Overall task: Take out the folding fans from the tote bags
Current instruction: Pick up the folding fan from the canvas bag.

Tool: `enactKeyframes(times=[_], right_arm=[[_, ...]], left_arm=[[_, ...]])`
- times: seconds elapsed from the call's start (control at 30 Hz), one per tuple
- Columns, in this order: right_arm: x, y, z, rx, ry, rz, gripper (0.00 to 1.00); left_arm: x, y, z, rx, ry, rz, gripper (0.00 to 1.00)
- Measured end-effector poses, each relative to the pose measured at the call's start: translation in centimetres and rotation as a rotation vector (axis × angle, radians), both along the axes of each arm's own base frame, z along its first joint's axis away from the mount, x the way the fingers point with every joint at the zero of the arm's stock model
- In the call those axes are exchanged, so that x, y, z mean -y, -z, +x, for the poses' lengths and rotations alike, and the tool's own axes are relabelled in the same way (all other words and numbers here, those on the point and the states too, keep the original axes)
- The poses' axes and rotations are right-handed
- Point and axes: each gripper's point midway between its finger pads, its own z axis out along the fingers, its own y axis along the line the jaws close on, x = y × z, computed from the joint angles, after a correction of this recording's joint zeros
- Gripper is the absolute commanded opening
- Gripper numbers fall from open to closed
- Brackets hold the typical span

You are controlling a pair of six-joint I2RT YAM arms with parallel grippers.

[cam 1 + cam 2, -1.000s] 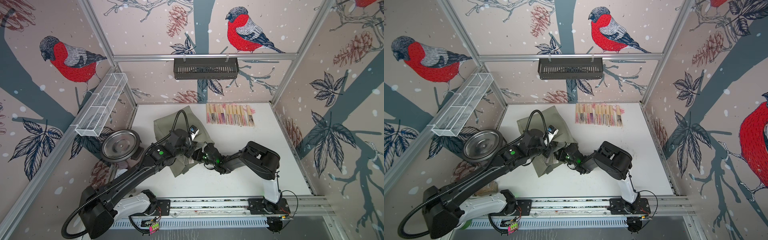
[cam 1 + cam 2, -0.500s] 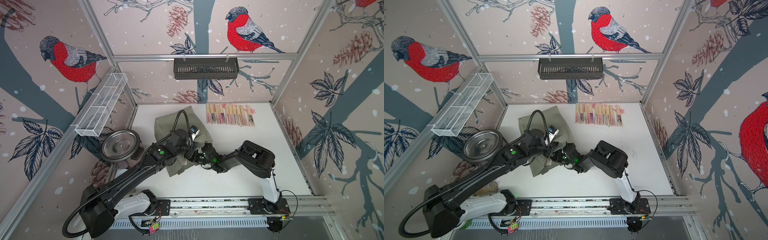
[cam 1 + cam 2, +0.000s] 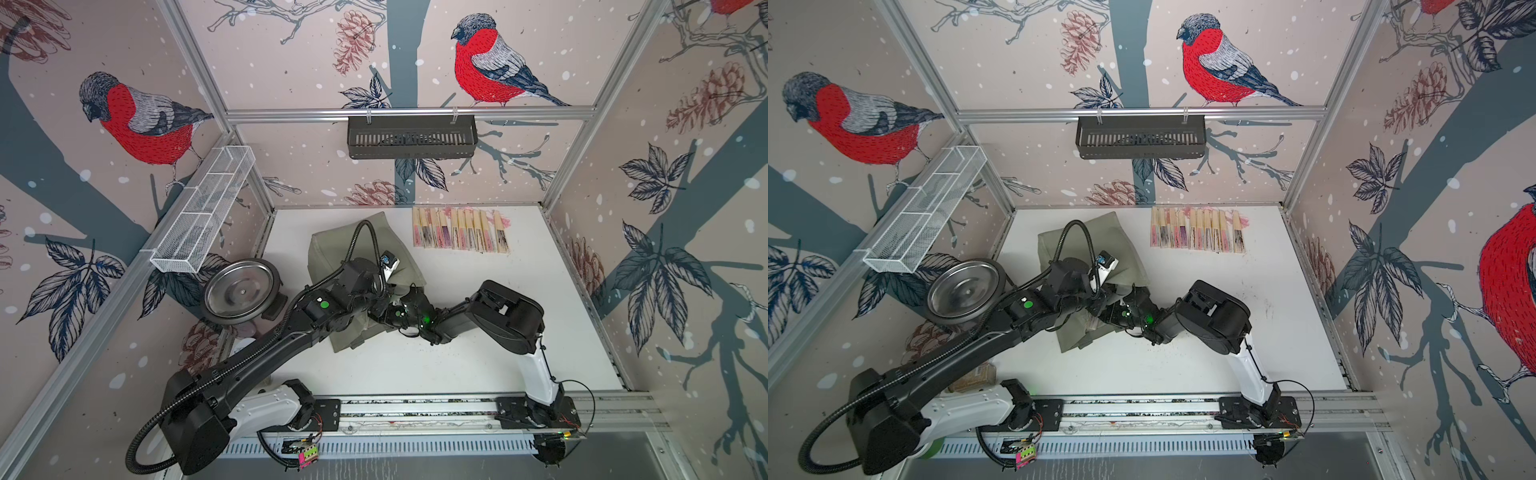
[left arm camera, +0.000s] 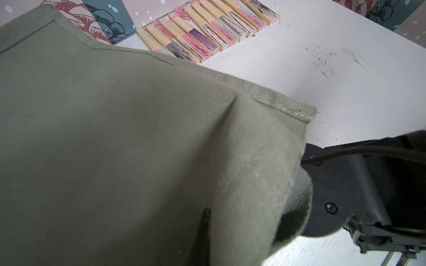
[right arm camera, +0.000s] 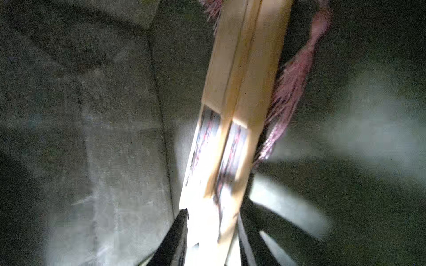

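Observation:
The olive tote bag (image 3: 332,253) (image 3: 1059,245) lies on the white table, and its cloth fills the left wrist view (image 4: 115,138). My left gripper (image 3: 390,291) is shut on the bag's rim and holds it up; the cloth hides its jaws. My right gripper (image 5: 213,221) reaches inside the bag, part open around two closed folding fans (image 5: 232,103) lying side by side. A pink tassel (image 5: 292,92) hangs beside them. Several more folding fans (image 3: 459,235) (image 3: 1198,235) (image 4: 207,30) lie in a row at the back of the table.
A black slotted basket (image 3: 411,137) hangs on the back wall. A white wire-mesh tray (image 3: 203,208) runs along the left wall above a steel bowl (image 3: 241,289). The arms' rail (image 3: 415,409) spans the front edge. The right arm's wrist (image 4: 357,188) crowds the bag mouth.
My right gripper has pushed leftwards, deeper into the bag's mouth, and its jaws have narrowed around the fans. The left gripper has kept its hold on the bag.

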Motion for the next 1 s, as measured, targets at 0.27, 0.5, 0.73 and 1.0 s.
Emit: enactKeyframes(times=[0.27,0.5,0.73,1.0], right_arm=[[-0.2,0.2,0.4,-0.042,0.005,0.036,0.31],[-1.0,0.3,0.5,-0.062,-0.009,0.038,0.23],[-1.1,0.1,0.9,-0.096,-0.003,0.070,0.25],[-2.1,0.2,0.9,-0.108,-0.024,0.065,0.11]], left_arm=[[0.0,0.1,0.0,-0.002,0.000,0.002,0.00],[-0.1,0.1,0.1,0.000,-0.004,0.005,0.00],[0.0,0.2,0.1,-0.002,-0.005,0.007,0.00],[-0.2,0.3,0.3,0.002,-0.016,0.014,0.00]])
